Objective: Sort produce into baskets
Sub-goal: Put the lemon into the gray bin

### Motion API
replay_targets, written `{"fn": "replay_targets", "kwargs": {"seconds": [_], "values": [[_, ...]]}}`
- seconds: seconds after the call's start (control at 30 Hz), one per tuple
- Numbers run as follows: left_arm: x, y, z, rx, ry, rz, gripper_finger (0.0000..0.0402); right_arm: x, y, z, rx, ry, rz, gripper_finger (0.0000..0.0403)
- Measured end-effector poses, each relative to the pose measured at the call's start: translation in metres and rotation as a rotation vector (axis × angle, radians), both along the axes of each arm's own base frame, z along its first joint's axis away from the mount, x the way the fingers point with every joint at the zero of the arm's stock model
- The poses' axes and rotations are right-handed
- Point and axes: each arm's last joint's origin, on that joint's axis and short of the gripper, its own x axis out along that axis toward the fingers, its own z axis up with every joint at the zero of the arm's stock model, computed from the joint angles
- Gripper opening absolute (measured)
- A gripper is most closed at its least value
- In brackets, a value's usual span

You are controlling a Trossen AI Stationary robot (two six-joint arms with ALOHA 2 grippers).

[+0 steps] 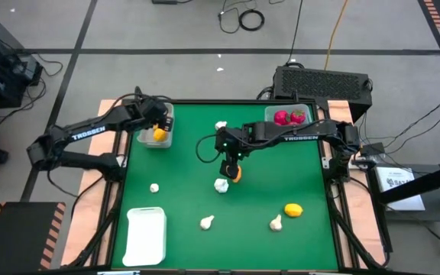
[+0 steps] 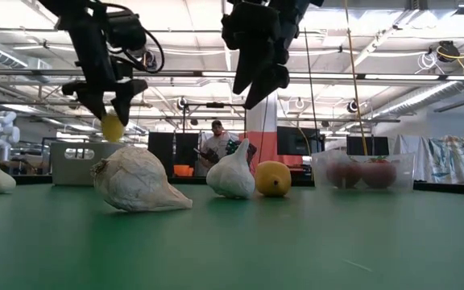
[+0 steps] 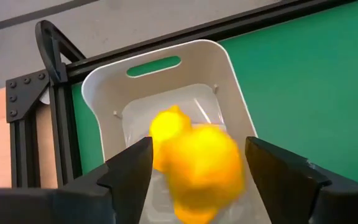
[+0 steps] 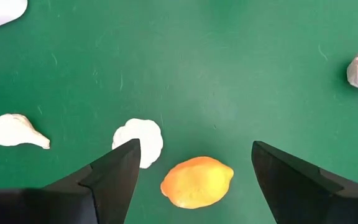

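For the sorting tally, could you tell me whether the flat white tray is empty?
Empty: the high view shows the white tray with nothing inside.

Grey floor (image 1: 166,30) — cables; ceiling strip lights (image 2: 425,105)

Surface (image 1: 258,206) has matt green felt-like cover w/ black metal frame (image 3: 61,124); grey-white bin (image 3: 229,81) smooth plastic, clear bin (image 2: 405,173) see-thru plastic; garlic bulb (image 2: 135,181) papery, wrinkled; lemon (image 4: 197,182) smooth, slight sheen.
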Motion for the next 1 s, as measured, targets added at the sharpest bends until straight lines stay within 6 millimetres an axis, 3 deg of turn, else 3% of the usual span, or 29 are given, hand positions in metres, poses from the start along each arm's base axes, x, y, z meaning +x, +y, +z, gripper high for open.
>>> {"fn": "replay_targets", "kwargs": {"seconds": [0.3, 0.57, 0.8, 1.0], "values": [[0.001, 0.005, -0.006, -0.021, 0.026, 0.014, 0.0283, -0.001, 0.000, -0.001, 0.001, 0.015, 0.000, 0.0297], [0.007, -0.001, -0.007, -0.135, -0.056, -0.116, 0.0283, -0.011, 0.002, -0.005, 0.043, 0.124, -0.071, 0.0297], [0.037, -0.024, 0.001, -0.213, -0.274, -0.418, 0.0283, -0.029, 0.021, -0.010, 0.067, 0.324, -0.106, 0.0297], [0.072, -0.058, 0.015, -0.155, -0.490, -0.626, 0.0283, -0.056, 0.059, -0.005, 0.022, 0.535, -0.120, 0.0297]]}}
